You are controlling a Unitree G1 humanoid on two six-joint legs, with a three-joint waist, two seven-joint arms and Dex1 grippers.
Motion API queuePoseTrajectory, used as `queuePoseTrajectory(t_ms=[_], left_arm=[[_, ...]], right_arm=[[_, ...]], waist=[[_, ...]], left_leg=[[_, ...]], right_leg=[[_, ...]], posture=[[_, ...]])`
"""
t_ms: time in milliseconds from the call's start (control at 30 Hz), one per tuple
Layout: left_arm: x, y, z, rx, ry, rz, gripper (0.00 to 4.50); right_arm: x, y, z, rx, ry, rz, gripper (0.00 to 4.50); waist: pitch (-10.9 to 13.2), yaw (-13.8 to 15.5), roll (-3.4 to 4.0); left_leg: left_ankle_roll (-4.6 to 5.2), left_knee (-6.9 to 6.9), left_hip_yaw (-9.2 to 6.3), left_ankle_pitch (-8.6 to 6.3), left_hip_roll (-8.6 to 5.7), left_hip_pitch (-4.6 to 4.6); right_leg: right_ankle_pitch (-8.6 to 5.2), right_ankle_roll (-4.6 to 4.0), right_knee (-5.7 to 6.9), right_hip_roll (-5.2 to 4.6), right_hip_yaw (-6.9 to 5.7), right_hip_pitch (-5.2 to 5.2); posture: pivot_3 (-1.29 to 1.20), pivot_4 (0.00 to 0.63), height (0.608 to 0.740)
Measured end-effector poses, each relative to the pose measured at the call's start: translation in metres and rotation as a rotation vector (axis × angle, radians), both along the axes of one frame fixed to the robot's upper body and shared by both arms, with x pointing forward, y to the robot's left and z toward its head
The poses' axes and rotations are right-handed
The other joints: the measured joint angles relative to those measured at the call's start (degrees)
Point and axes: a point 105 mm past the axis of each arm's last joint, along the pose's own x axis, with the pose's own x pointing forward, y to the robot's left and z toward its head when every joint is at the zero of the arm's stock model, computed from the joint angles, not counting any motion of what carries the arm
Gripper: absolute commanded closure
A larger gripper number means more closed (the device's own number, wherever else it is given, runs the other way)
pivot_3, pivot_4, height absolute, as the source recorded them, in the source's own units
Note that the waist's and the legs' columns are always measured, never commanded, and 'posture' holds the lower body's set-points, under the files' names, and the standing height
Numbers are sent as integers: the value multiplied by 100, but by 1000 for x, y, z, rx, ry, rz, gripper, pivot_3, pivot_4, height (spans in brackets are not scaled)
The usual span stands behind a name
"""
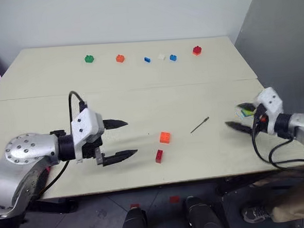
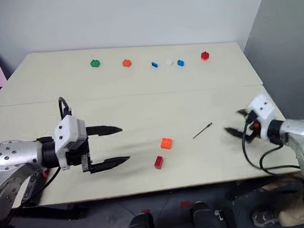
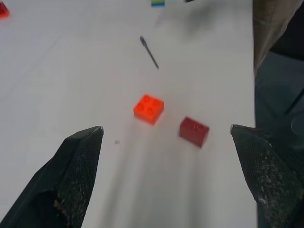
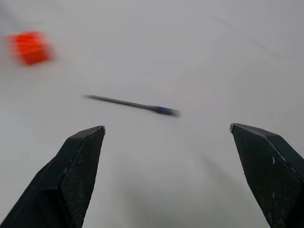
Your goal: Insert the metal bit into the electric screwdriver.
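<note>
Right claw [image 2: 235,123] is held wide and empty above the desk [image 2: 140,89] near its right edge, aimed at the metal bit [image 2: 202,131], which lies flat and apart from it, between the claw and the orange brick [image 2: 166,143]. Left claw [image 2: 112,145] is likewise spread wide and empty toward the front edge. Picking up the bit is judged the step in hand; a descent over the rod is called for. Its blurred darker end is possibly a tip.
</note>
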Motion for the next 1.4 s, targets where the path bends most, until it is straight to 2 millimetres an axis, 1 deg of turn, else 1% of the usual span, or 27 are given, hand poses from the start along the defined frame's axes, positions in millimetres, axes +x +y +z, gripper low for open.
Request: queuePoseTrajectory(t_ms=[67, 133, 200, 267, 300, 367, 433, 533, 600, 667, 800, 833, 900, 1000, 1033, 1200, 1300, 1400], left_arm=[[-2, 5, -4, 28, 10, 6, 0], [-6, 10, -9, 72, 22, 4, 0], [-8, 12, -11, 86, 24, 1, 0], [-9, 12, -13, 88, 29, -1, 0], [-10, 13, -15, 90, 35, 0, 0], [-12, 14, -18, 96, 40, -2, 0], [-13, 15, -20, 100, 41, 0, 0], [-15, 17, -22, 101, 38, -4, 0], [-15, 20, -26, 101, 41, 1, 0], [-16, 21, -29, 98, 46, 4, 0], [-17, 22, -30, 101, 41, -1, 0], [-18, 23, -30, 103, 41, -1, 0], [-20, 23, -32, 105, 42, -9, 0], [-20, 23, -33, 100, 42, -11, 0], [-20, 23, -33, 99, 40, -12, 0], [-18, 21, -30, 97, 23, -15, 0], [-16, 19, -25, 88, 11, -15, 0], [-13, 12, -17, 34, -4, -25, 0]], right_arm=[[-3, 15, 0, -12, 16, 70, 52], [0, 38, 6, 2, 5, 139, 52], [1, 57, 5, 15, 11, 193, 52], [2, 82, -1, 21, 27, 262, 52], [4, 93, -9, 5, 44, 290, 52], [10, 108, -23, -17, 72, 313, 52], [17, 117, -32, -42, 90, 320, 52], [31, 129, -37, -54, 83, 310, 52], [38, 131, -42, -61, 87, 297, 52], [40, 134, -48, -59, 101, 294, 52], [38, 142, -56, -50, 133, 319, 52], [38, 144, -59, -50, 142, 319, 416], [39, 146, -62, -48, 147, 319, 795], [40, 149, -65, -52, 142, 318, 1640], [40, 150, -65, -51, 139, 320, 1822], [41, 151, -66, -58, 127, 323, 3033], [42, 151, -65, -63, 117, 325, 3045], [42, 150, -60, -57, 97, 325, 3045]], waist=[[0, 1, -2], [1, -1, -3], [-3, -2, -9], [-3, -12, -11], [-4, -11, -11], [-2, -8, -8], [0, 21, -7], [0, 16, -6], [0, 19, -6], [0, 24, -6], [0, 16, -6], [0, 15, -6], [0, 12, -6], [0, 16, -5], [0, 15, -5], [0, 15, -5], [0, 14, -5], [0, 19, -5]], left_leg=[[-1, 5, 1, 0, -1, 0], [-1, 6, 5, 0, -2, -5], [-2, 5, 3, 0, -1, 0], [-2, -1, 4, 0, -1, -9], [-2, -2, 5, 0, 0, -8], [-1, -6, 6, 0, 0, -18], [-2, -8, 4, 0, 0, -32], [-2, -9, 4, -1, 0, -37], [-2, -9, 3, -1, 0, -38], [-2, -9, 1, -1, 0, -39], [-2, -7, 1, 0, 1, -32], [-2, -6, 1, 0, 1, -28], [-2, -6, 1, 0, 2, -24], [-2, -6, 0, 0, 2, -24], [-2, -6, 0, 0, 2, -24], [-2, -7, 0, 0, 2, -25], [-2, -7, 1, 0, 2, -24], [-2, -7, 0, 0, 2, -25]], right_leg=[[1, -1, -4, -1, 3, -1], [4, -6, -7, -1, 7, -16], [5, -8, -7, -1, 6, -21], [6, -9, -4, 0, 6, -21], [6, -10, -2, 0, 5, -20], [4, -11, -4, 0, 4, -26], [0, -15, -4, 0, -1, -32], [-2, -15, -6, 0, -2, -33], [-2, -15, -5, 1, -4, -34], [-2, -15, -3, 1, -5, -33], [-1, -14, 3, 2, -5, -31], [-1, -14, 4, 2, -5, -29], [-1, -14, 6, 2, -5, -28], [-1, -14, 8, 2, -5, -27], [-1, -14, 7, 2, -5, -27], [-1, -14, 6, 3, -5, -27], [-1, -14, 7, 3, -5, -27], [-1, -13, 7, 3, -5, -26]], posture=[[0, 150, 740], [0, 150, 740], [0, 150, 740], [0, 150, 740], [0, 150, 740], [0, 150, 740], [0, 150, 740], [0, 150, 740], [0, 150, 740], [0, 150, 740], [0, 150, 740], [0, 150, 740], [0, 150, 740], [0, 150, 740], [0, 150, 740], [0, 150, 740], [0, 150, 740], [0, 150, 740]])
